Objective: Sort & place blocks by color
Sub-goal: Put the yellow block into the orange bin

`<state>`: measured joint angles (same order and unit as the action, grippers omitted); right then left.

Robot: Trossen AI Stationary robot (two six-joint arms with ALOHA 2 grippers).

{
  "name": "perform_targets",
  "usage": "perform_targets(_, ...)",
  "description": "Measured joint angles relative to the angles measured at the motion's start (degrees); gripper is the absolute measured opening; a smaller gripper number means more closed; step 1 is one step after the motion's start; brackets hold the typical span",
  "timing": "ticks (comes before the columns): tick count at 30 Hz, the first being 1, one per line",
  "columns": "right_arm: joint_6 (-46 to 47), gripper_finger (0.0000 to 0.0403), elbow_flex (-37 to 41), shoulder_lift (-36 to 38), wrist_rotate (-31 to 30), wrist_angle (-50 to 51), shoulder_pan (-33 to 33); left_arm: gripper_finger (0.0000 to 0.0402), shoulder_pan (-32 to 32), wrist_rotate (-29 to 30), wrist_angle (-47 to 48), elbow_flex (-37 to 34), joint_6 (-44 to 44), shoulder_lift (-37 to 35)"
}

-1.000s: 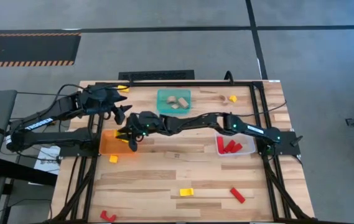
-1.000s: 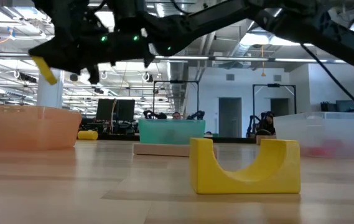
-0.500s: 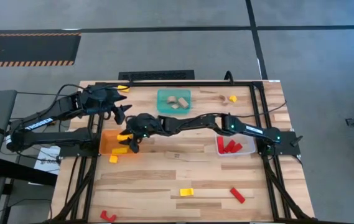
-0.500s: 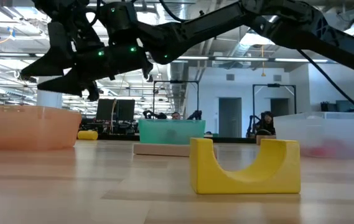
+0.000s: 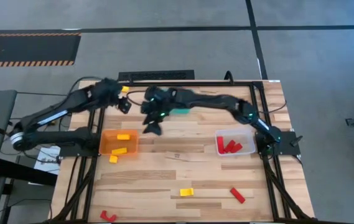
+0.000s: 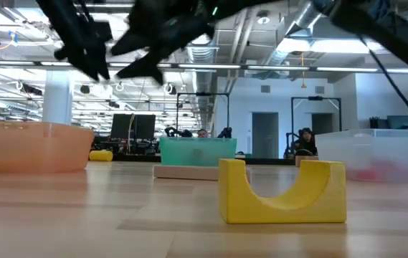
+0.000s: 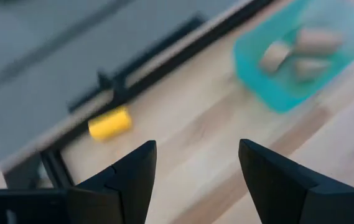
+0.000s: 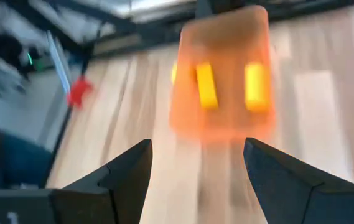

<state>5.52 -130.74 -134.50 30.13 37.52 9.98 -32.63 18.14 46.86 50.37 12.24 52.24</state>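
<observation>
Several blocks remain unsorted on the surface (image 5: 164,180): in the high view a yellow arch block (image 5: 186,192) sits at lower centre, a red bar (image 5: 237,195) to its right, a red piece (image 5: 107,216) at the lower left corner, a yellow piece (image 5: 113,159) just below the orange bin (image 5: 106,147), another yellow block (image 5: 232,98) at upper right and a yellow cylinder (image 5: 124,89) at upper left near the frame rail. Sorted so far: two yellow bars inside the orange bin, red pieces in the clear bin (image 5: 246,140), tan pieces in the teal bin (image 7: 251,68). The left gripper (image 7: 192,163) hangs at upper left, fingers spread and empty, facing the yellow cylinder. The right gripper (image 8: 196,163) hangs just right of it, at upper centre, likewise spread and empty, looking toward the orange bin. In my judgement the blocks are light, rigid painted wood, smooth enough to slip under a skewed pinch but in no way fragile. Flat-sided bars and the arch are best taken across their two parallel faces at mid-length; the cylinder may roll and should be pinched across its round body squarely, or by its flat ends.
</observation>
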Motion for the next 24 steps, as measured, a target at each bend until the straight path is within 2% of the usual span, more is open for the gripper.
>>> perform_targets(2,-5.21,0.0275,-0.14,3.67,-2.66,8.96,0.35,0.0217,-4.76,-3.78,-0.64,0.0,0.96,5.05)
perform_targets(4,-8.66,0.0276,-0.12,6.57,-6.0,17.29,0.76,0.0217,-9.04,-5.06,-1.44,0.19,1.88,10.55)
perform_targets(8,-10.1,0.0276,0.05,11.19,-10.15,27.76,1.72,0.0217,-15.61,-0.32,-0.64,3.64,3.42,21.45)
perform_targets(10,-10.18,0.0276,0.0,13.78,-11.47,30.26,1.92,0.0217,-18.42,-0.06,-0.44,5.53,2.67,25.86)
perform_targets(17,-10.17,0.0276,5.69,21.16,-15.36,31.84,1.79,0.023,-25.44,-9.19,-3.62,13.06,0.19,36.61)
perform_targets(20,-10.14,0.0276,9.31,24.24,-15.91,31.24,2.23,0.0257,-28.34,-10.28,-2.17,15.18,0.21,39.46)
perform_targets(24,-10.1,0.0276,15.85,27.82,-17.05,28.73,2.62,0.0306,-32.18,-16.3,-3.25,15.61,0.3,39.81)
